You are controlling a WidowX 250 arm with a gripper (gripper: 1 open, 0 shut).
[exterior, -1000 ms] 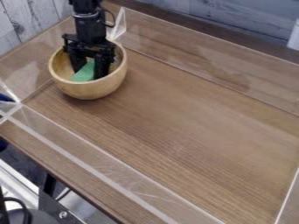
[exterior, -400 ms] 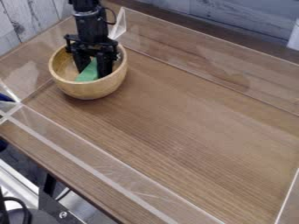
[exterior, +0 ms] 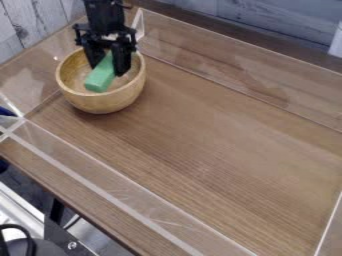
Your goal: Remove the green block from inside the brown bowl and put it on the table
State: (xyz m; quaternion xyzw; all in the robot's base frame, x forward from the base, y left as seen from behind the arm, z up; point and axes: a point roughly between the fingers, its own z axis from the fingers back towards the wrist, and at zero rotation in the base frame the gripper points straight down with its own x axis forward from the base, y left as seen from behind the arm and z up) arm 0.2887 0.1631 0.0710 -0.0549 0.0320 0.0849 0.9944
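While pinched, green block (exterior: 102, 74) tilted steeply upright.

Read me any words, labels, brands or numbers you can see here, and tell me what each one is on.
None: no readable text on the green block, the brown bowl, the gripper, the table or its acrylic walls.

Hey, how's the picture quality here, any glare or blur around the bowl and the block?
Camera view: small and soft all over; the gripper is slightly smeared, the green block it holds reads clearly over the brown bowl. Pale glare streaks lie on the acrylic walls; the table is evenly lit, with no hard shadows.
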